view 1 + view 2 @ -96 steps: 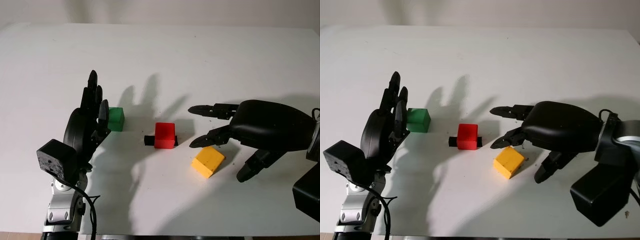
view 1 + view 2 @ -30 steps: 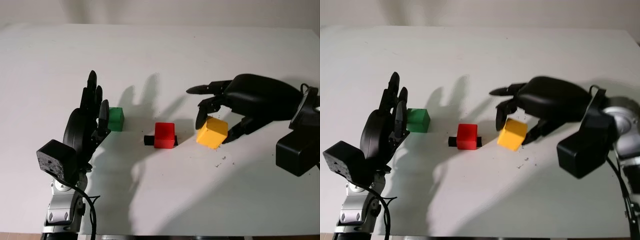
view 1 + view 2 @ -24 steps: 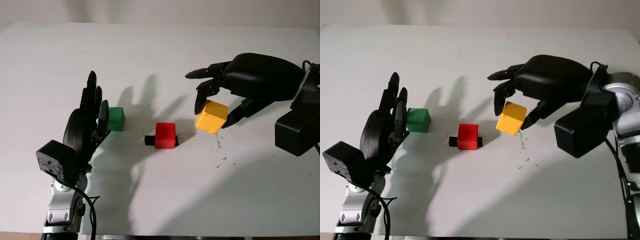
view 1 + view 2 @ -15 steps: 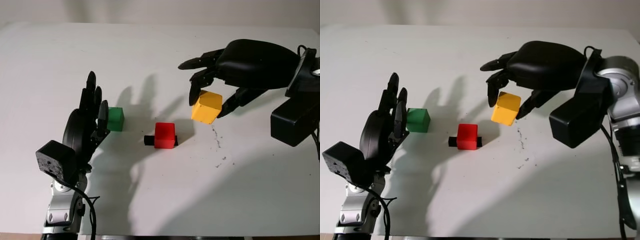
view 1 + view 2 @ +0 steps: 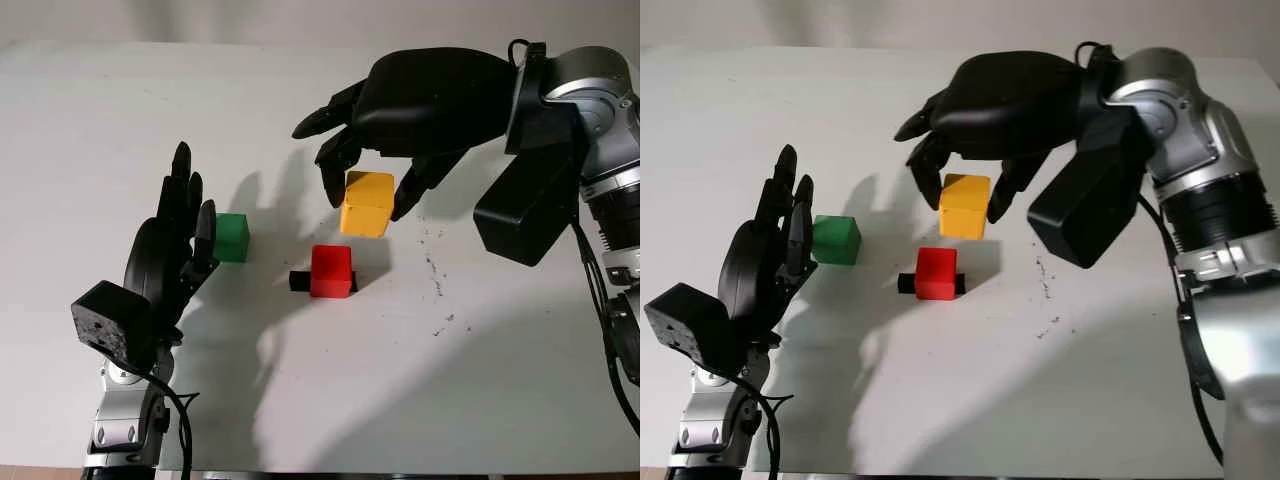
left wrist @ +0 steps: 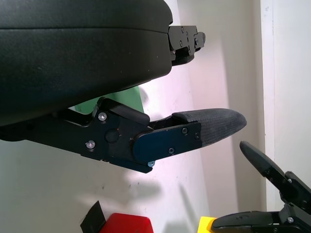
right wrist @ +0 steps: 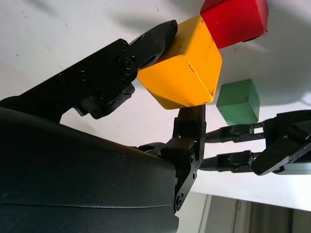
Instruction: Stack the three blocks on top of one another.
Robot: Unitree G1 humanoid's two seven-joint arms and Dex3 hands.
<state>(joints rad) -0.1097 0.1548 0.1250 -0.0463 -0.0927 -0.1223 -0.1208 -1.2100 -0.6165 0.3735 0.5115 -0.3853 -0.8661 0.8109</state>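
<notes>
Altogether three blocks: yellow block [image 5: 367, 203] pinched aloft in right hand [image 5: 372, 190] above red block [image 5: 331, 271]; green block [image 5: 232, 238] beside empty, unclenched left hand [image 5: 178, 245]; one table [image 5: 400, 380].

A white tabletop [image 5: 300, 400] spans nearly the whole head-camera frame, its far edge running along the top against a pale wall. Two blocks lie directly on it. A green block [image 5: 232, 238] sits left of centre. A red block [image 5: 331, 271] sits near the centre, a little lower and to the right of the green one, well apart from it. A small flat black piece [image 5: 298, 280] lies on the tabletop touching the red block's left side, and a bit of black shows at its right side too. To the right of the red block, dark specks [image 5: 436, 290] are scattered over the white surface
</notes>
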